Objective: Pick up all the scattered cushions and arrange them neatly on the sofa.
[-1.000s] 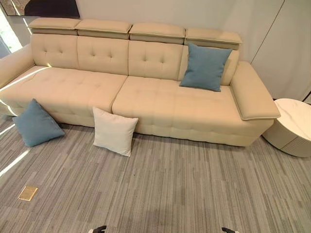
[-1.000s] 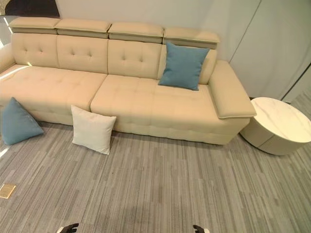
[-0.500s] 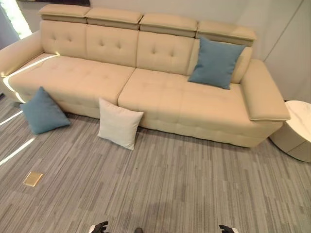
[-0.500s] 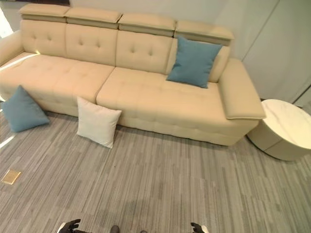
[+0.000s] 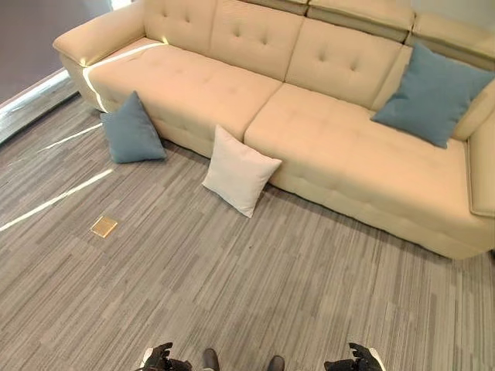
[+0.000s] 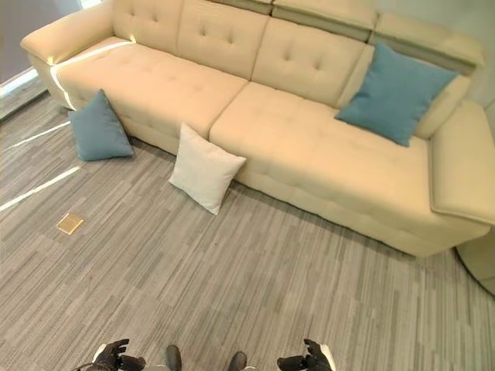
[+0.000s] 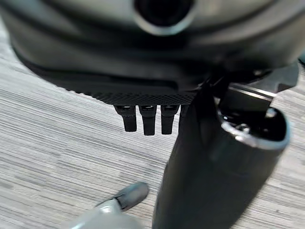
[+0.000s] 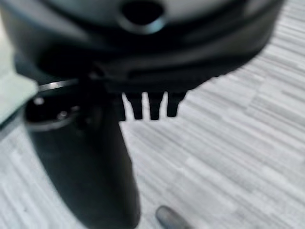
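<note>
Grey striped carpet (image 5: pixel 255 294) before a beige sofa (image 5: pixel 325 147). White cushion (image 5: pixel 238 171) on the carpet, leaning against the sofa front below the seam between the seats. Blue cushion (image 5: pixel 131 131) also on the carpet, propped at the sofa's left end. Second blue cushion (image 5: pixel 433 93) up on the seat, leaning on the backrest near the right arm. Small brass plate (image 5: pixel 104 226) set in the carpet, well apart from the cushions. Left hand (image 5: pixel 160 358) and right hand (image 5: pixel 354 359) low at the bottom edge, fingers relaxed, holding nothing, far from all cushions.
</note>
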You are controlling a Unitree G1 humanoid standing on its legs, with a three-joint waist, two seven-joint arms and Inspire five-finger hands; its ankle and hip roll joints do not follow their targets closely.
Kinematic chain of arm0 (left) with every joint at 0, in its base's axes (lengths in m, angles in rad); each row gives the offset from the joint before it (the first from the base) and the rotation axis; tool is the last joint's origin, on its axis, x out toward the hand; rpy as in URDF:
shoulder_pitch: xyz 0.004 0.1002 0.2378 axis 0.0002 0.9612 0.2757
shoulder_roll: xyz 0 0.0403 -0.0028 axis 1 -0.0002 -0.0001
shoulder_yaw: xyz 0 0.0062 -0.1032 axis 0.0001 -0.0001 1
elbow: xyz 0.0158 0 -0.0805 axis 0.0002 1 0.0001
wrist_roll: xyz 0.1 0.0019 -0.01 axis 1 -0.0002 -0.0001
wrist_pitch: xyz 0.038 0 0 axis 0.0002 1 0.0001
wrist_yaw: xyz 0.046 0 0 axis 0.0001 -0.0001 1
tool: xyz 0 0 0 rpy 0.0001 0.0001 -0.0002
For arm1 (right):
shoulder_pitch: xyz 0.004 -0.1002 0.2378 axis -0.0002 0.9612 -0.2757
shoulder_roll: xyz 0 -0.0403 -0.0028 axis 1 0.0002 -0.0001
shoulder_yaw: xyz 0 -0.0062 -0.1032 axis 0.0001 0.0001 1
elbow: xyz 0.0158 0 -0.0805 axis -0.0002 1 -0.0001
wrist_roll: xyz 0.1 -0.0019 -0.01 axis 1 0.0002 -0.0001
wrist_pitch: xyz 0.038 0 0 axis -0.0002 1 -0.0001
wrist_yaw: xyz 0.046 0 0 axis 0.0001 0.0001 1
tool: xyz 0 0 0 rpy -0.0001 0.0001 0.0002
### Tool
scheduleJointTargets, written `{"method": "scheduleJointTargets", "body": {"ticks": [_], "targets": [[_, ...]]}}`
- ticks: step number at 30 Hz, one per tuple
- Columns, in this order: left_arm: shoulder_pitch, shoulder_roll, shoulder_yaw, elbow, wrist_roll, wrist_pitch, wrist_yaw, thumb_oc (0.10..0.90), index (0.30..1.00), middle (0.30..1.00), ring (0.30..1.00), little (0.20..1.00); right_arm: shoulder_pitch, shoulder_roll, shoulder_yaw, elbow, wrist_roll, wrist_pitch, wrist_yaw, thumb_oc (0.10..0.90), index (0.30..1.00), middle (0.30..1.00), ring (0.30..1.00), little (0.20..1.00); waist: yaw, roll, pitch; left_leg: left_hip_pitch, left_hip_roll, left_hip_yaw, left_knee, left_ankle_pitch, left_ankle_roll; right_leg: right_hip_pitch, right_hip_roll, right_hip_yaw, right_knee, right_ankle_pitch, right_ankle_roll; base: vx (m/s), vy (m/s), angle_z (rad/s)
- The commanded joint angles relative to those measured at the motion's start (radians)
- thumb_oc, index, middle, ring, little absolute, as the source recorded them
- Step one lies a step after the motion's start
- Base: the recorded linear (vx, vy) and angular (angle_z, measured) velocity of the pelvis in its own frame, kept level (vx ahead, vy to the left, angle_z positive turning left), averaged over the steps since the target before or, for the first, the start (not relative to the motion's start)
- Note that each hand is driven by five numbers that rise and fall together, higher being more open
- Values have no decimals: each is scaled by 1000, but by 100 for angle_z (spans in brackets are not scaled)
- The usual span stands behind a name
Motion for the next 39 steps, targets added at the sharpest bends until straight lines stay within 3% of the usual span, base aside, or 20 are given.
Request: {"method": "scheduleJointTargets", "body": {"ticks": [1, 4, 5, 10, 13, 17, 18, 19, 21, 22, 24, 25, 26, 29, 31, 36, 37, 38, 39], "targets": [[-20, 30, -14, 26, -11, -27, 12, 800, 900, 900, 900, 900, -29, -22, 49, 0, -12, 9, -13, 800, 900, 900, 900, 900, 12, 0, 5, -39, -42, -49, 75, -91, 42, -79, -39, 92, 170, 14, 69, 19, 171, -2], [-28, 40, -9, 20, -19, -33, 11, 800, 900, 900, 900, 900, -32, -15, 58, -12, -13, 4, -11, 800, 900, 900, 900, 900, 7, 9, 18, -13, -50, -85, 57, -89, 50, -135, -7, 155, 246, 11, 68, 125, 117, 12], [-32, 39, -20, 14, -10, -35, 7, 800, 900, 900, 900, 900, -27, -12, 62, -9, -8, 4, -8, 800, 900, 900, 900, 900, -14, 9, 14, 16, -61, -121, 28, -85, 48, -156, 71, 240, 196, -14, 55, 185, 47, 38], [-38, 32, -34, 26, 2, -34, 5, 800, 900, 900, 900, 900, -19, -16, 75, -1, -8, 9, -4, 800, 900, 900, 900, 900, -36, -3, 13, 42, -98, -190, -5, -85, 48, -193, 145, 314, 71, 31, 48, 169, 3, 66], [-39, 22, -34, 35, 2, -33, -1, 800, 900, 900, 900, 900, -9, -20, 72, 3, -12, 13, 1, 800, 900, 900, 900, 900, -53, -5, 16, 81, -118, -242, -7, -110, 45, -207, 162, 323, 33, 55, 47, 210, -32, 57], [-29, 9, -36, 39, 7, -33, -3, 800, 900, 900, 900, 900, 2, -25, 62, 7, -7, 6, 2, 800, 900, 900, 900, 900, -60, -5, 4, 86, -119, -245, 56, -157, 23, -163, 158, 329, 5, 48, 25, 222, -80, 71], [-31, 0, -41, 31, 2, -33, -4, 800, 900, 900, 900, 900, -6, -36, 62, -2, 0, -5, 2, 800, 900, 900, 900, 900, -54, -14, 14, 1, -112, -194, 283, -149, -33, -108, 143, 319, -14, 33, 4, 147, -79, 63], [-31, 0, -41, 31, 2, -33, -4, 800, 900, 900, 900, 900, -6, -36, 62, -2, 0, -6, 2, 800, 900, 900, 900, 900, -55, -13, 14, -3, -112, -194, 289, -152, -33, -109, 144, 318, -14, 34, 3, 165, -101, 57], [-41, -4, -48, 22, -8, -31, 0, 800, 900, 900, 900, 900, -22, -38, 64, -8, 9, -6, -1, 800, 900, 900, 900, 900, -44, -31, 38, -118, -86, -148, 472, -107, -58, -88, 124, 309, -14, 23, -16, 34, -70, 23], [-44, -3, -49, 18, -13, -30, 1, 800, 900, 900, 900, 900, -24, -39, 65, -10, 16, -5, -1, 800, 900, 900, 900, 900, -41, -37, 41, -151, -64, -118, 504, -105, -50, -76, 118, 304, -14, 10, -25, 98, -77, -7], [-43, -2, -51, 15, -21, -27, 4, 800, 900, 900, 900, 900, -17, -38, 69, -12, 20, -3, -4, 800, 900, 900, 900, 900, -33, -46, 37, -202, -39, -90, 495, -116, -31, -51, 107, 296, -22, -10, -31, 246, -44, 18], [-39, 2, -55, 14, -19, -25, 2, 800, 900, 900, 900, 900, -11, -36, 73, -7, 18, 1, -5, 800, 900, 900, 900, 900, -23, -51, 25, -231, -22, -81, 391, -122, -16, -19, 110, 293, -42, -32, -24, 269, -19, 35], [-38, 2, -55, 13, -19, -25, 2, 800, 900, 900, 900, 900, -10, -36, 73, -7, 18, 1, -5, 800, 900, 900, 900, 900, -24, -52, 26, -227, -24, -81, 387, -120, -15, -17, 108, 293, -42, -33, -24, 305, 6, 32], [-33, 7, -61, 9, -9, -25, 5, 800, 900, 900, 900, 900, 0, -34, 71, -3, 18, 1, -9, 800, 900, 900, 900, 900, -10, -32, 16, -270, 15, -83, 206, 13, -36, 35, 131, 302, -69, -63, -19, 296, 67, 19], [-33, 10, -66, 6, -7, -25, 8, 800, 900, 900, 900, 900, 3, -33, 69, -5, 18, 1, -13, 800, 900, 900, 900, 900, 2, -28, 20, -290, 20, -92, 152, 60, -48, 69, 134, 321, -73, -80, -17, 331, 123, -2], [-14, 5, -61, 20, 7, -20, 1, 800, 900, 900, 900, 900, 12, -18, 71, 2, -4, 5, -4, 800, 900, 900, 900, 900, 5, -28, -12, -229, -18, -96, 120, 34, -18, 78, 105, 356, 16, -100, 17, 305, 203, -46], [-19, 7, -64, 18, 14, -20, 1, 800, 900, 900, 900, 900, 8, -15, 77, 1, -16, 7, 3, 800, 900, 900, 900, 900, 6, -28, -12, -195, -36, -88, 108, 14, 3, 45, 80, 353, 122, -70, 48, 237, 218, -51], [-19, 7, -64, 18, 14, -20, 1, 800, 900, 900, 900, 900, 8, -15, 77, 1, -16, 7, 3, 800, 900, 900, 900, 900, 6, -26, -14, -198, -34, -87, 108, 15, 2, 42, 82, 353, 120, -67, 47, 244, 267, -22], [-32, 19, -73, 7, 20, -17, 1, 800, 900, 900, 900, 900, -4, -13, 87, -13, -22, 9, 8, 800, 900, 900, 900, 900, -6, -24, 2, -147, -46, -83, 86, -1, 27, -37, 61, 358, 284, 20, 73, 133, 176, -4]]}}
